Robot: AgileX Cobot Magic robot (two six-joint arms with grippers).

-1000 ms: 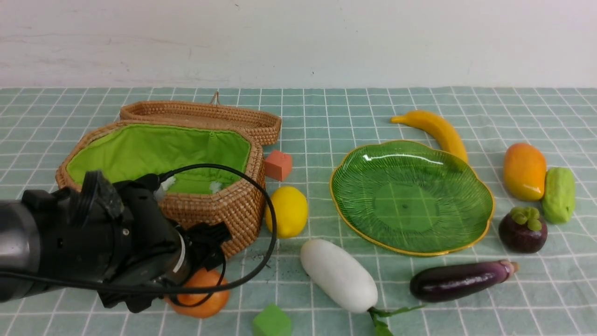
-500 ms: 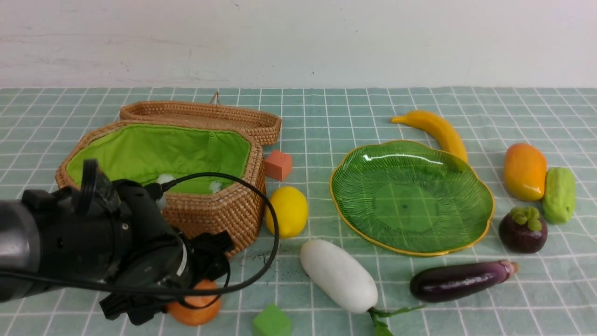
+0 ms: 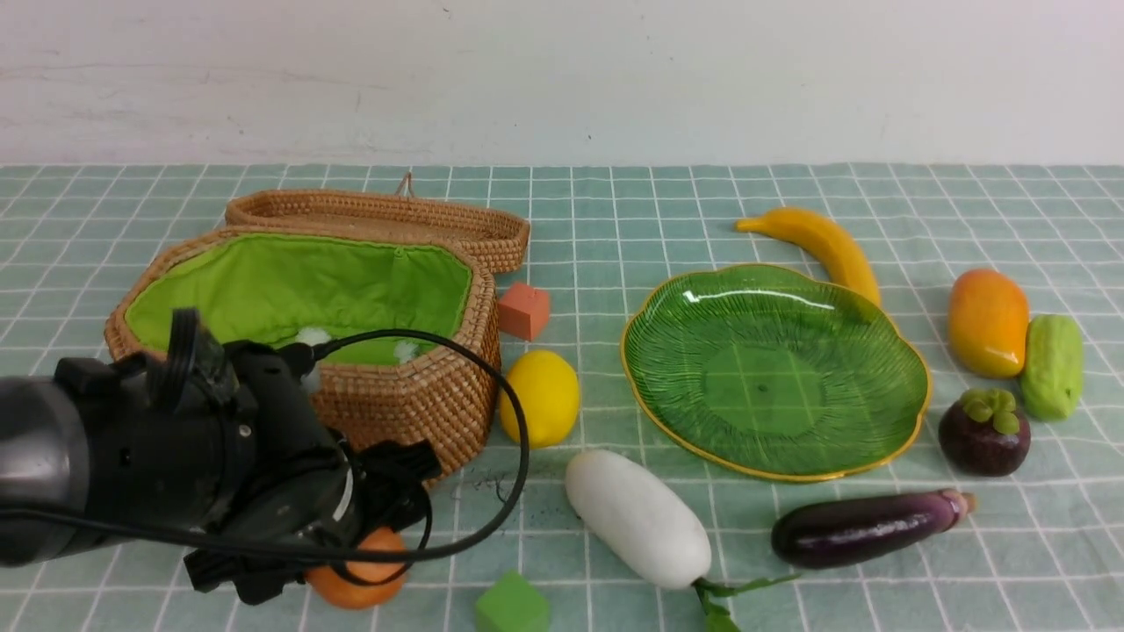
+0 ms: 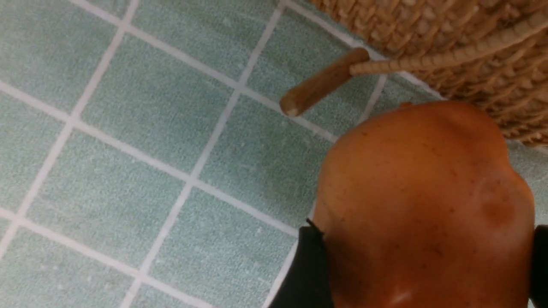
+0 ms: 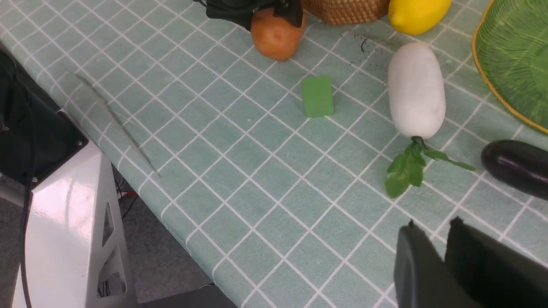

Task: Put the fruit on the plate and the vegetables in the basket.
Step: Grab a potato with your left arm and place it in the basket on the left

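The basket [image 3: 413, 412] wall stands just behind the potato [image 3: 349, 592], with a cube [image 3: 512, 606] nearby. The plate [image 3: 773, 377] centre lies bare.

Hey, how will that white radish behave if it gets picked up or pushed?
The radish is a smooth, rounded cylinder lying on its side, so a sideways push would probably roll it. Its skin looks slick, so jaws might slip unless they close across the middle. Its leaves look thin and floppy, likely dangling when lifted.
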